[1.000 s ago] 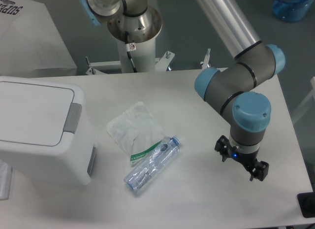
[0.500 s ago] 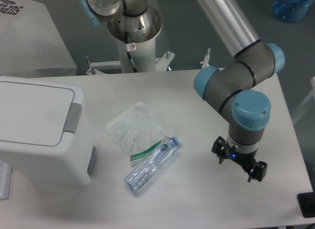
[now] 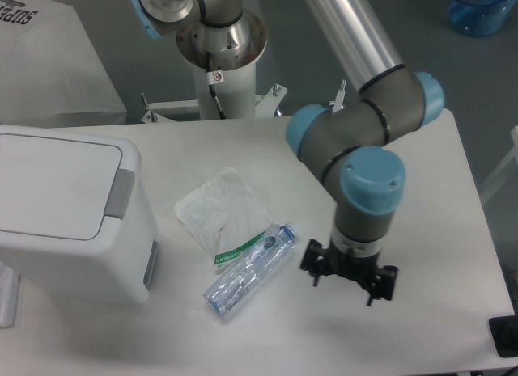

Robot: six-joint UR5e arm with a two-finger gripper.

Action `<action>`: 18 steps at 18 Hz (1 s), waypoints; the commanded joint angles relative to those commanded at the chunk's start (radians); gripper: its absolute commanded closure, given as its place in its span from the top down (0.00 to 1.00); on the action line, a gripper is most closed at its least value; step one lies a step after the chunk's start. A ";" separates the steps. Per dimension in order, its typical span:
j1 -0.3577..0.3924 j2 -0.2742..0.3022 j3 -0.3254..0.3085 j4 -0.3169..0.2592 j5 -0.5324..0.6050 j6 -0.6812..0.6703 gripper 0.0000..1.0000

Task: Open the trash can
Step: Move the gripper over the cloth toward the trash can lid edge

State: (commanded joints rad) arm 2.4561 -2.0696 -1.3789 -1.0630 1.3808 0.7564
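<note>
The trash can (image 3: 65,222) is a large white boxy bin at the left of the table. Its flat white lid (image 3: 53,182) lies shut. A grey push tab (image 3: 123,194) sits on the lid's right edge, and a grey side handle (image 3: 150,264) is on the right wall. My gripper (image 3: 348,276) points down over the table at the centre right, well to the right of the bin. Its two black fingers (image 3: 312,268) stand apart with nothing between them.
A clear plastic bottle (image 3: 248,270) lies on the table between bin and gripper, next to a crumpled clear plastic bag (image 3: 220,210). The arm's base (image 3: 218,36) stands behind the table. A black object (image 3: 505,335) sits at the lower right corner.
The arm has swung left, carrying the gripper from near the table's right edge toward the bottle. The bin, bottle and bag have not moved.
</note>
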 joint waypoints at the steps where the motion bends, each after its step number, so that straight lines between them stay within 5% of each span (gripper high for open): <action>1: -0.015 0.023 -0.020 0.002 -0.012 -0.030 1.00; 5: -0.075 0.109 -0.040 0.011 -0.093 -0.159 1.00; 13: -0.078 0.241 -0.043 0.008 -0.301 -0.238 1.00; 18: -0.094 0.335 -0.126 0.011 -0.329 -0.249 1.00</action>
State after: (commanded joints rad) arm 2.3624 -1.7351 -1.5046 -1.0523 1.0523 0.5077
